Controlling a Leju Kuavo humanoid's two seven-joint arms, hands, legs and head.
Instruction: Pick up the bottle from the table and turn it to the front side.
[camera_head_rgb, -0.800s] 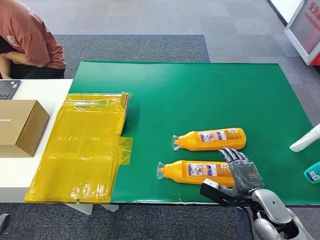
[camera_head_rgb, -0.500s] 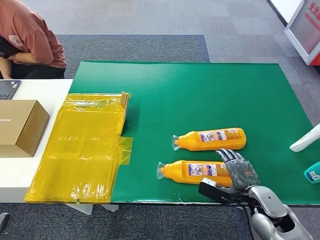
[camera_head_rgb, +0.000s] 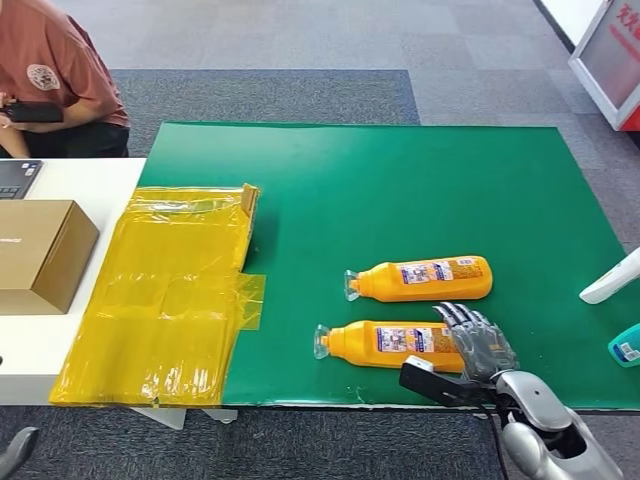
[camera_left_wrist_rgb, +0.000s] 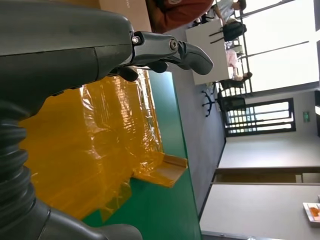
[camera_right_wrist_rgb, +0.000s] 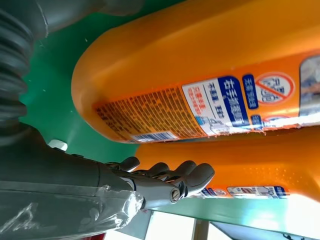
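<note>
two orange bottles lie on their sides on the green mat (camera_head_rgb: 453, 190), caps pointing toward the yellow plastic sheet (camera_head_rgb: 166, 300). the near bottle (camera_head_rgb: 385, 345) rests close to the mat's front edge; the far bottle (camera_head_rgb: 419, 278) lies parallel just behind it, apart from it. the right hand (camera_head_rgb: 475, 345) sits at the base end of the near bottle, fingers (camera_head_rgb: 464, 318) spread over its top and thumb (camera_head_rgb: 426, 380) out along the near side; it is open around the bottle, not yet closed on it, and contact cannot be confirmed. the right wrist view shows the printed label (camera_right_wrist_rgb: 211, 107) facing sideways. the left hand (camera_left_wrist_rgb: 113, 45) is off the table's front edge, to the left of the yellow sheet, with fingers extended, holding nothing.

handling, as a judgement: a rigid moulded plastic body, smooth and likely slippery, probably moderately heavy if full. the flattened wide base section offers the best hold, clamped across its width, leaving the tapered neck free to swing as the bottle is rolled label-forward.
</note>
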